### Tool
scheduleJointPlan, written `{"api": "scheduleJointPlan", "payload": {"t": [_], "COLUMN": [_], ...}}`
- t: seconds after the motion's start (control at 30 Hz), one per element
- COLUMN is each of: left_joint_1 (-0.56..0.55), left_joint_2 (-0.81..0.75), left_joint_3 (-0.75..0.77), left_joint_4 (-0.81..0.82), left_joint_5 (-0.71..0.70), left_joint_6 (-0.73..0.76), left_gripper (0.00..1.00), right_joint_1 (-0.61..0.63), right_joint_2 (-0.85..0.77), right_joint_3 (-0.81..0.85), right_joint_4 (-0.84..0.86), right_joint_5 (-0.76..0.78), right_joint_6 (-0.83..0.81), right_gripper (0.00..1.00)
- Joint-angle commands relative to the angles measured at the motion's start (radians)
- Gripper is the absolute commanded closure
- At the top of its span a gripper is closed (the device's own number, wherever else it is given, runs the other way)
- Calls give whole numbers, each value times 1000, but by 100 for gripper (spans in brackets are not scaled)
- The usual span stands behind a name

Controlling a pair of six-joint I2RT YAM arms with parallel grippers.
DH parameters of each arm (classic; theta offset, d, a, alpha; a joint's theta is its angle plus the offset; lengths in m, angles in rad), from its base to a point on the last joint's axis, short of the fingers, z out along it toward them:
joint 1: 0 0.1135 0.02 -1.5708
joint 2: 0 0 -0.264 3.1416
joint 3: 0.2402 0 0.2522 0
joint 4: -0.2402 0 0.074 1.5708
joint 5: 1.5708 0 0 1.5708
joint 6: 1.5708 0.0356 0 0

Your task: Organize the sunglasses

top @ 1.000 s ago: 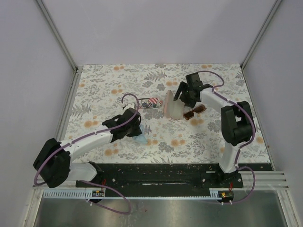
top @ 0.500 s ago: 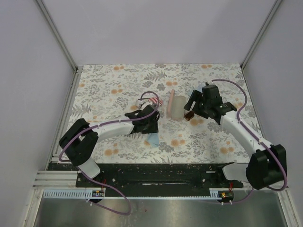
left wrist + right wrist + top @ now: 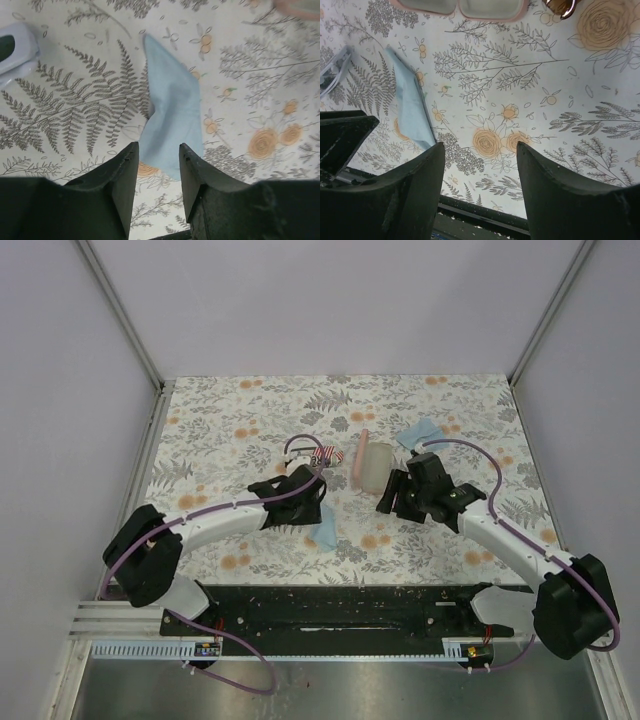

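Note:
The reddish-brown sunglasses (image 3: 560, 5) show only as a glossy brown edge at the top of the right wrist view, beside the open pink case (image 3: 460, 7). In the top view my right arm hides them. A pale, silvery-framed pair (image 3: 15, 47) lies at the left edge of the left wrist view and also shows in the right wrist view (image 3: 332, 70). My left gripper (image 3: 158, 170) is open and empty over a light blue cloth (image 3: 172, 120). My right gripper (image 3: 480, 175) is open and empty above the bare floral mat, near the case (image 3: 372, 466).
The flag-printed case (image 3: 322, 453) lies left of the pink case. A blue cloth (image 3: 325, 532) lies by my left gripper (image 3: 312, 508) and a second one (image 3: 420, 432) at the back right. My right gripper (image 3: 390, 498) is close to the left one. Walls enclose the mat.
My right arm swung from the back right toward the near middle and left the reddish-brown sunglasses. My left arm moved right toward the centre. The back-right blue cloth came into view.

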Motion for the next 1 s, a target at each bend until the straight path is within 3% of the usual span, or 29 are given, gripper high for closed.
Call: {"api": "scheduleJointPlan", "payload": {"t": [0.0,0.13,0.63,0.83,0.97], "left_joint_1": [-2,-10,-36,-47,-50], "left_joint_2": [-13,-5,119,153,136], "left_joint_3": [-78,-142,-109,-103,-106], "left_joint_4": [-19,30,79,62,43], "left_joint_5": [26,45,56,36,11], "left_joint_6": [-18,-50,-29,-36,-49], "left_gripper": [59,62,71,100,100], "right_joint_1": [37,60,86,84,89], "right_joint_2": [-5,19,35,28,25], "right_joint_3": [-20,-17,-9,-21,-24], "right_joint_4": [86,99,102,104,104], "right_joint_5": [-42,-46,-42,-48,-54], "right_joint_6": [44,43,41,46,44], "right_gripper": [34,34,34,34,34]}}
